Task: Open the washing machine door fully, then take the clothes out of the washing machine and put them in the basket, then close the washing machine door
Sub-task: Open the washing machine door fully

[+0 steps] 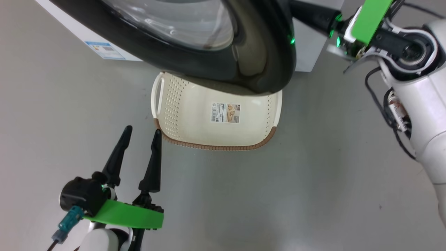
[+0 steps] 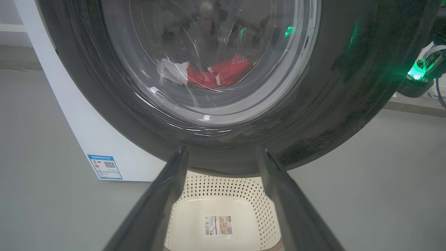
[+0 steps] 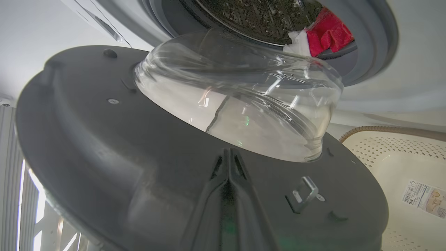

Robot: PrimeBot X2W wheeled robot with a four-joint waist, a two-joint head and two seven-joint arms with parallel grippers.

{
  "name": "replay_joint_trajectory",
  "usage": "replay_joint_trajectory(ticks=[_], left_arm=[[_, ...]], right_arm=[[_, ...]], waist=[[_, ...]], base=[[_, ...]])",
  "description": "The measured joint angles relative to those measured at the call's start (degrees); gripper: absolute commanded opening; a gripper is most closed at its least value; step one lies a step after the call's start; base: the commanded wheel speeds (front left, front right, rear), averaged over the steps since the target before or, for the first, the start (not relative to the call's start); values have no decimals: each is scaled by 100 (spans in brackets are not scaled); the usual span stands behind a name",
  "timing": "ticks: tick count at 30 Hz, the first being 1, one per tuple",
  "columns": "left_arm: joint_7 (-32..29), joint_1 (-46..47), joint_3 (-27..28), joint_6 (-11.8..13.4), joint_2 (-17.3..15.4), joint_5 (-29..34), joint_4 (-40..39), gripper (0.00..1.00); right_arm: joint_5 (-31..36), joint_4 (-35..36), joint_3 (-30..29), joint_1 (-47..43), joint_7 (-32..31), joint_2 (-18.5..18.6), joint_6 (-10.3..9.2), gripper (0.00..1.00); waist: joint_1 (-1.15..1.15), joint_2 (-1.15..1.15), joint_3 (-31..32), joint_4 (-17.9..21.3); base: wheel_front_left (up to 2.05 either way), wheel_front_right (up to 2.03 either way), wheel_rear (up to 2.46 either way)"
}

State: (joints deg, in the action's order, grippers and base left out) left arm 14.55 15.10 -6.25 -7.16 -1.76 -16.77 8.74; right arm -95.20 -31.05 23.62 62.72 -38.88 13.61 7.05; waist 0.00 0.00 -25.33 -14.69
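Left gripper [image 1: 143, 130] hangs spread wide and empty, the basket [image 1: 216, 145] sits on the floor [image 1: 313, 181] beneath the part-open washing machine door [image 1: 275, 52], clothes [image 3: 329, 33] lie inside the washing machine [image 2: 80, 132], and the right gripper [image 3: 228, 155], pinched shut on nothing, presses the door's inner face.

In the head view the washing machine door [image 1: 268, 52] runs off the top edge and covers the far end of the basket [image 1: 216, 146]; the tips of the right fingers [image 1: 313, 14] are lost behind its black rim. The print on the basket's sticker [image 1: 225, 112] and on the blue label [image 1: 104, 49] is too small to read. Through the glass the clothes [image 2: 219, 73] are smeared by reflections, their white lettering illegible
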Motion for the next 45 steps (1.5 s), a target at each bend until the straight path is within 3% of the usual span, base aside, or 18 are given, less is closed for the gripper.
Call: replay_joint_trajectory(ticks=[16, 30, 31, 33, 34, 35, 45], left_arm=[[0, -146, -11, 13, -3, 18, -25, 100], [0, -230, -30, 14, -4, 58, -30, 100], [0, -231, -30, 14, -4, 62, -29, 100], [0, -238, -30, 14, -4, 81, -23, 100], [0, -249, -27, 14, -4, 101, -23, 100], [0, -257, -26, 14, -5, 111, -21, 100], [0, -410, 102, 14, -7, 179, 2, 100]], right_arm=[[-59, 382, 153, -535, -495, -205, 0, 0], [135, 401, 124, -668, -387, -246, 0, 0], [192, 397, 109, -689, -336, -243, 0, 22], [230, 389, 86, -739, -255, -238, 0, 51], [254, 386, 77, -765, -219, -236, 0, 88], [283, 380, 60, -784, -165, -231, 0, 100], [515, 416, -121, -1444, 374, -109, 0, 100]], waist=[[0, 0, 267, 33], [0, 0, 395, 32], [0, 0, 407, 38], [0, 0, 441, 51], [0, 0, 462, 59], [0, 0, 480, 70], [0, 0, 652, 269]], base=[[0, 0, 0], [0, 0, 0], [0, 0, 0], [0, 0, 0], [0, 0, 0], [0, 0, 0], [0, 0, 0]])
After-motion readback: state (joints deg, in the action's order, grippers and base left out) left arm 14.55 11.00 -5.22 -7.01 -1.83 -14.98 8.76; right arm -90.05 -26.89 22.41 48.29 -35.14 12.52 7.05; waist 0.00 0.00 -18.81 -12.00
